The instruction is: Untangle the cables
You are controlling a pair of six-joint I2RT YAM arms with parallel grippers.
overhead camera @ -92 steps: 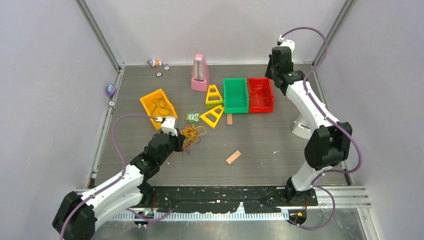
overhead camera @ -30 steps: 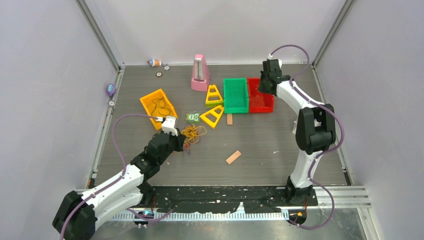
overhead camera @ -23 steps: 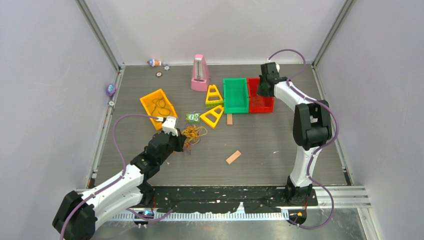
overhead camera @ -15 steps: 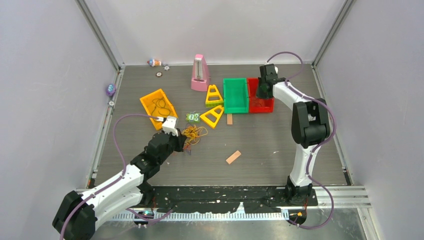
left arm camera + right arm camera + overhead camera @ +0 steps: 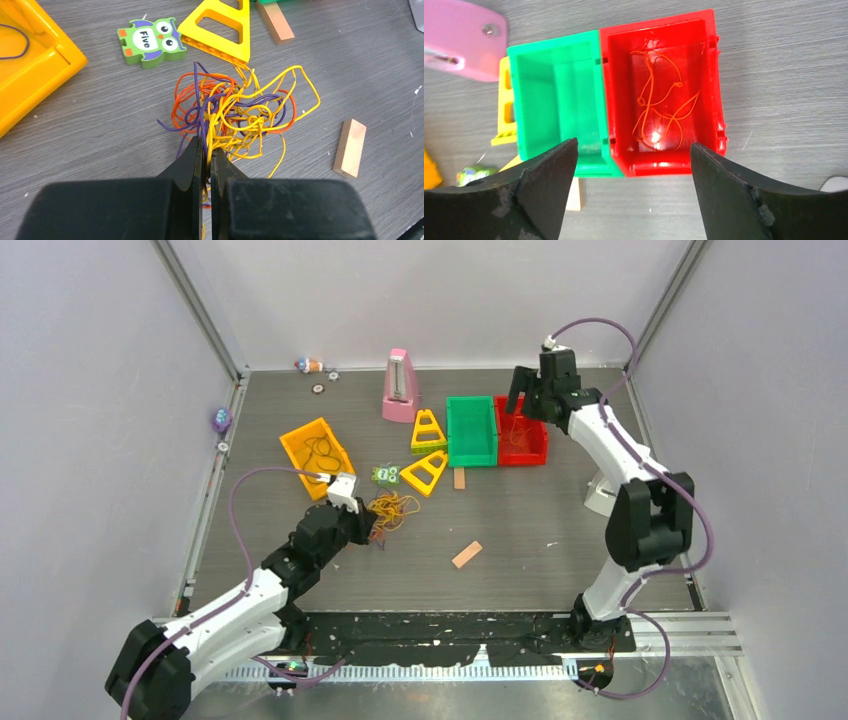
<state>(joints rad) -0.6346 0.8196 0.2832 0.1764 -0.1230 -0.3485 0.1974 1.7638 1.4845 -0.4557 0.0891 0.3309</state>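
Note:
A tangle of yellow, orange-red and dark purple cables point(image 5: 235, 110) hangs from my left gripper above the grey table point(image 5: 520, 530), also seen as the cables point(image 5: 388, 508) in the top view. My left gripper point(image 5: 206, 150) is shut on strands at the tangle's near edge. My left gripper point(image 5: 368, 527) sits just left of the tangle. An orange-red cable point(image 5: 661, 102) lies loose inside the red bin point(image 5: 711, 75). My right gripper point(image 5: 634, 150) hangs above that bin, open and empty. In the top view my right gripper point(image 5: 525, 400) is over the red bin point(image 5: 521, 430). A dark cable point(image 5: 320, 452) lies in the orange bin point(image 5: 299, 436).
A green bin point(image 5: 471, 430) adjoins the red one. Two yellow triangles point(image 5: 427, 450), an owl tile point(image 5: 149, 41), a pink metronome point(image 5: 400, 386) and wooden blocks point(image 5: 466, 554) lie around. Small items rest at the back left corner point(image 5: 312, 367).
My right gripper has opened and let the orange-red cable drop into the red bin, then lifted back a little. The left arm has not moved.

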